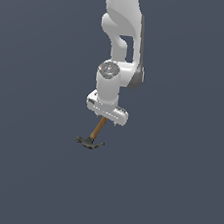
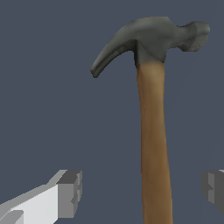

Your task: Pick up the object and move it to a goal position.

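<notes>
The object is a small claw hammer (image 1: 92,137) with a brown wooden handle and a dark grey-green head. In the exterior view its head points toward the camera and its handle runs back under my gripper (image 1: 107,120). The wrist view shows the hammer (image 2: 153,131) lengthwise, its handle passing between my two fingers. My gripper (image 2: 142,192) is open. One finger (image 2: 70,192) and the other finger (image 2: 214,190) each stand well clear of the handle. The handle's far end is hidden under the hand in the exterior view.
A plain dark grey-blue floor (image 1: 174,190) surrounds the hammer in both views. The white arm (image 1: 121,46) rises straight up above the gripper. No other object shows.
</notes>
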Tool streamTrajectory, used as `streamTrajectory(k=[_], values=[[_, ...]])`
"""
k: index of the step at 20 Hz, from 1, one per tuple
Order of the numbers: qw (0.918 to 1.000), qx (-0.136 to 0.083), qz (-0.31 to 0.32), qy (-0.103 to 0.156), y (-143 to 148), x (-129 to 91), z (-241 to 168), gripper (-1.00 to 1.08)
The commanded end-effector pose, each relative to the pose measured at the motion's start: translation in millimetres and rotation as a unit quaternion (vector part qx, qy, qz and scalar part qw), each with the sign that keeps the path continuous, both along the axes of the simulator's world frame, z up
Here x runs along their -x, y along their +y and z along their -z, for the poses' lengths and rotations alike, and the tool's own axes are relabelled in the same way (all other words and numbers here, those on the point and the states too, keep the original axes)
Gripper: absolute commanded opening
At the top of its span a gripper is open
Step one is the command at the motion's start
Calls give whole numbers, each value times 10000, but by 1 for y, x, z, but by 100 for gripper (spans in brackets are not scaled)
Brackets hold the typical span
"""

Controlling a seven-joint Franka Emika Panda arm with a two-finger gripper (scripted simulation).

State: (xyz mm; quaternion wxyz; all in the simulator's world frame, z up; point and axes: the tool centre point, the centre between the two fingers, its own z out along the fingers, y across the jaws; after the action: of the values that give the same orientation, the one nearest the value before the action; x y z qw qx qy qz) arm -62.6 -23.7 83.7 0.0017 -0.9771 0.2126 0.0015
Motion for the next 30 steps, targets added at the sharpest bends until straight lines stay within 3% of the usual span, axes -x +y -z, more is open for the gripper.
streamTrajectory(k=[1,14,29,30], values=[[9998,8,214,-7,-2,6,7,100],[9990,20,457,-7,-4,13,21,100],[9988,20,482,-10,-4,14,67,100],[9988,20,482,-10,-4,14,67,-100]])
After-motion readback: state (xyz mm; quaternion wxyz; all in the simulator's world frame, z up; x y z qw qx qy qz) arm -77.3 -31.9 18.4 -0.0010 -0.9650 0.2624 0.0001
